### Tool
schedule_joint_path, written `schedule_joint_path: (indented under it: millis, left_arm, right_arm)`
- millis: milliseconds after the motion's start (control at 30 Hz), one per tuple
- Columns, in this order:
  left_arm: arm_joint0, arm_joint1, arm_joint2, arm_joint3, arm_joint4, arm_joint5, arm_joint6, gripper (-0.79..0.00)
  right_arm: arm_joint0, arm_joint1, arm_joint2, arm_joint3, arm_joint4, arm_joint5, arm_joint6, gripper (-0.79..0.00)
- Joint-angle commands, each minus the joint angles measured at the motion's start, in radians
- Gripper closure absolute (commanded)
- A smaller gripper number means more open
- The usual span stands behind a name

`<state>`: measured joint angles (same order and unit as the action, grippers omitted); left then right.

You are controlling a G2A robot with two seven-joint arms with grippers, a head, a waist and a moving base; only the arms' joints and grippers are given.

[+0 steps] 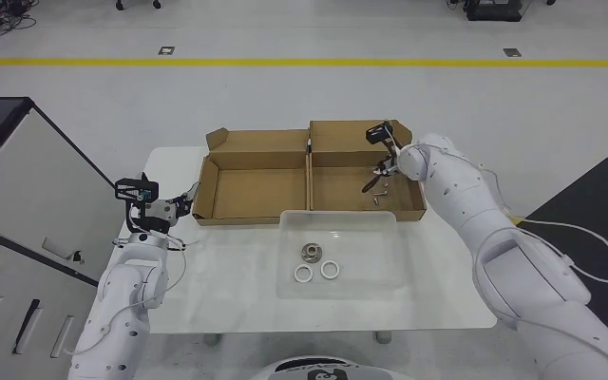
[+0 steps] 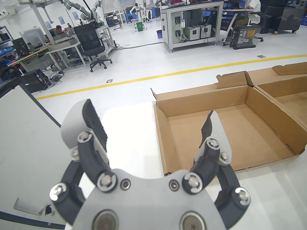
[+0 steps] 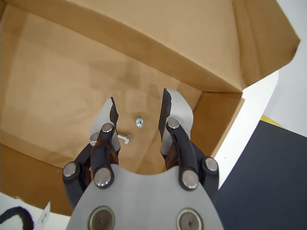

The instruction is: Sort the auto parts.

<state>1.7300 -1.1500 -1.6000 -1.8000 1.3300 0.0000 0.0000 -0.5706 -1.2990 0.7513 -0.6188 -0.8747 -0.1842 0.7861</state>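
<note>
My right fingers [image 3: 165,111] hang apart inside the right cardboard box [image 3: 144,37], over an end-on bolt [image 3: 139,122] and a lying bolt [image 3: 124,138], its shank hidden behind one finger. My left fingers [image 2: 93,123], also apart, hover over the bench [image 2: 129,125] beside the left cardboard box [image 2: 203,102].

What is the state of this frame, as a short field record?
left claw: open, at the table edge beside the left box
right claw: open, over the right box
bolts: three, on the right box floor by the right claw
tray: clear, holding two white rings and one grey metal part
</note>
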Motion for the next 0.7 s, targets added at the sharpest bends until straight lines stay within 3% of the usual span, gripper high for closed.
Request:
schedule_joint_path:
  millis: [0,300,667]
  left_arm:
    - [0.000,0.000,0.000,0.000,0.000,0.000,0.000,-0.785]
    - [0.000,0.000,0.000,0.000,0.000,0.000,0.000,-0.785]
    - [0.000,0.000,0.000,0.000,0.000,0.000,0.000,-0.785]
  right_arm:
    - [-0.005,0.010,0.027,-0.030,0.018,-0.009,-0.011,-0.785]
    - [-0.121,0.090,0.209,-0.336,0.092,-0.018,0.032,-0.785]
    - [-0.441,0.195,0.571,-0.888,0.260,0.014,0.230,-0.785]
